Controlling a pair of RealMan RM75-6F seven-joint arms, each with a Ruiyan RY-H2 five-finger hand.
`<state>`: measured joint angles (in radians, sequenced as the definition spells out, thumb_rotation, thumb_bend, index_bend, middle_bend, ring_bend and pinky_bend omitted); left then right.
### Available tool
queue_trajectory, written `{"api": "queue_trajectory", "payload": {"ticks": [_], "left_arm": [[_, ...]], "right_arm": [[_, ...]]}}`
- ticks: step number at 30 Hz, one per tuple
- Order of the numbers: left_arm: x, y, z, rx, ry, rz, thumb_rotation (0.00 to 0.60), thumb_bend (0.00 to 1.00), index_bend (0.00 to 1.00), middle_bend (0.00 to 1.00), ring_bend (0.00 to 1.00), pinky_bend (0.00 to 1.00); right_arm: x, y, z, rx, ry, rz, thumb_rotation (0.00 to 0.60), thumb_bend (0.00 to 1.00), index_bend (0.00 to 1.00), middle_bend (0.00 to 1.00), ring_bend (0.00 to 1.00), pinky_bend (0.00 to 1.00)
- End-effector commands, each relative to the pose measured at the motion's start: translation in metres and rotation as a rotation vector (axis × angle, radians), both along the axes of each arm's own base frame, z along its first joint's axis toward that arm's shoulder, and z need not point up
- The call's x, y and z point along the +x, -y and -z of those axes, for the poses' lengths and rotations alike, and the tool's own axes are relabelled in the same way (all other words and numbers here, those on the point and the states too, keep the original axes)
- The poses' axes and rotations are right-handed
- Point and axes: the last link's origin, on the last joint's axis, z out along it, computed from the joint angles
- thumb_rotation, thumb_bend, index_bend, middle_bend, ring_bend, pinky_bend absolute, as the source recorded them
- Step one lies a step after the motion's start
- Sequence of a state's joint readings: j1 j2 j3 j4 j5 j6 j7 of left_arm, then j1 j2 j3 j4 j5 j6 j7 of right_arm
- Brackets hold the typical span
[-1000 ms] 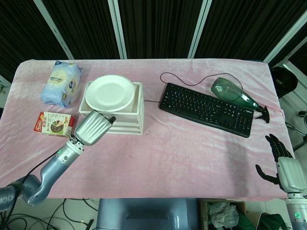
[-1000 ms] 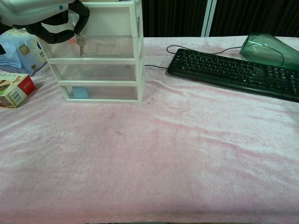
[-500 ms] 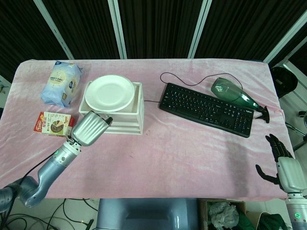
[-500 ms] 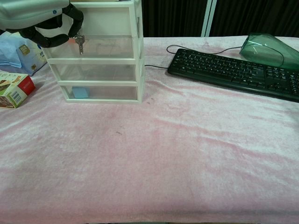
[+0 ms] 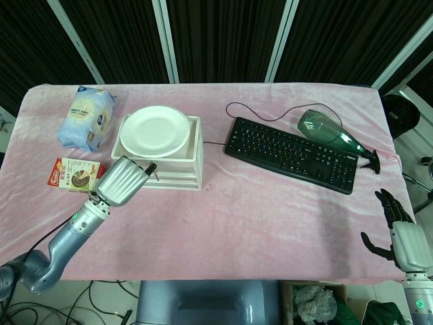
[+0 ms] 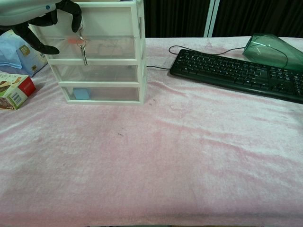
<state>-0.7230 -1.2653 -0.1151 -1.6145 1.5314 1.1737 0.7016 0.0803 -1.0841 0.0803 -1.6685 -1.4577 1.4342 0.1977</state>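
Note:
A white three-drawer unit [image 5: 195, 161] [image 6: 97, 73] with clear drawer fronts stands at the table's left, and a white plate [image 5: 154, 131] lies on top of it. My left hand [image 5: 122, 180] [image 6: 45, 14] hovers in front of the top drawer, thumb and fingers spread apart. A small metal key [image 6: 84, 52] dangles on its ring from a hook, right against the top drawer's front. A blue item [image 6: 81, 93] lies in the bottom drawer. My right hand [image 5: 400, 235] hangs off the table's near right corner, fingers spread, holding nothing.
A black keyboard [image 5: 292, 154] [image 6: 236, 73] with its cable lies right of the drawers, a green handheld vacuum [image 5: 325, 130] [image 6: 267, 49] behind it. A blue-and-white snack bag [image 5: 86, 116] [image 6: 16, 45] and a red box [image 5: 74, 175] [image 6: 14, 91] sit left of the drawers.
My left hand has drawn back slightly toward the left and its curled fingers have spread; the key now hangs lower from the hook on the drawer unit. The right hand has not moved.

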Motion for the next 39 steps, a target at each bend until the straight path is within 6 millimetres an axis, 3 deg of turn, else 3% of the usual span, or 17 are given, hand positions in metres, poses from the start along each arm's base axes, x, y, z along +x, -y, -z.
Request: {"api": "queue_trajectory", "payload": {"ticks": [1, 10, 13, 17, 19, 22, 24, 26, 29, 32, 39], "left_arm": [[0.0, 0.001, -0.001, 0.005, 0.008, 0.006, 0.6, 0.14, 0.38, 1.0, 1.0, 1.0], [-0.002, 0.018, -0.013, 0.004, 0.125, 0.005, 0.6, 0.14, 0.37, 1.0, 1.0, 1.0], [-0.012, 0.034, -0.021, 0.007, 0.193, -0.012, 0.6, 0.14, 0.37, 1.0, 1.0, 1.0], [-0.043, 0.063, -0.034, 0.029, 0.261, -0.077, 0.6, 0.14, 0.35, 0.97, 0.98, 0.98], [-0.062, 0.078, -0.042, 0.056, 0.291, -0.127, 0.6, 0.14, 0.31, 0.87, 0.91, 0.91], [-0.089, 0.098, -0.05, 0.086, 0.334, -0.231, 0.6, 0.13, 0.23, 0.6, 0.67, 0.67], [-0.109, 0.113, -0.057, 0.113, 0.355, -0.307, 0.6, 0.12, 0.14, 0.38, 0.46, 0.48], [-0.124, 0.126, -0.062, 0.128, 0.371, -0.364, 0.6, 0.09, 0.06, 0.21, 0.28, 0.33], [-0.147, 0.145, -0.069, 0.138, 0.404, -0.479, 0.6, 0.05, 0.0, 0.04, 0.1, 0.13], [-0.158, 0.156, -0.074, 0.139, 0.44, -0.547, 0.6, 0.04, 0.0, 0.0, 0.05, 0.07], [-0.179, 0.167, -0.08, 0.165, 0.508, -0.576, 0.6, 0.04, 0.0, 0.0, 0.05, 0.06]], "right_arm": [[0.0, 0.0, 0.0, 0.0, 0.0, -0.001, 0.6, 0.28, 0.04, 0.0, 0.06, 0.2], [0.0, 0.0, 0.0, 0.003, -0.002, 0.0, 0.6, 0.28, 0.04, 0.0, 0.06, 0.2], [0.0, 0.0, 0.0, 0.005, -0.004, 0.0, 0.6, 0.28, 0.04, 0.0, 0.06, 0.2], [0.0, 0.0, 0.0, 0.004, -0.009, 0.001, 0.6, 0.28, 0.04, 0.0, 0.06, 0.2], [-0.001, 0.0, 0.0, 0.003, -0.014, -0.001, 0.6, 0.28, 0.04, 0.0, 0.06, 0.2], [0.0, 0.0, 0.0, 0.002, -0.022, -0.005, 0.6, 0.28, 0.04, 0.0, 0.06, 0.2], [0.0, 0.0, 0.0, 0.001, -0.029, -0.008, 0.6, 0.28, 0.04, 0.0, 0.06, 0.2], [0.0, -0.001, 0.0, 0.0, -0.035, -0.01, 0.6, 0.28, 0.04, 0.0, 0.06, 0.2], [0.0, -0.001, 0.0, -0.003, -0.045, -0.013, 0.6, 0.28, 0.04, 0.0, 0.06, 0.2], [0.0, -0.001, 0.0, -0.006, -0.053, -0.016, 0.6, 0.28, 0.04, 0.0, 0.06, 0.2], [0.0, -0.002, 0.0, -0.01, -0.074, -0.024, 0.6, 0.28, 0.04, 0.0, 0.06, 0.2]]}}
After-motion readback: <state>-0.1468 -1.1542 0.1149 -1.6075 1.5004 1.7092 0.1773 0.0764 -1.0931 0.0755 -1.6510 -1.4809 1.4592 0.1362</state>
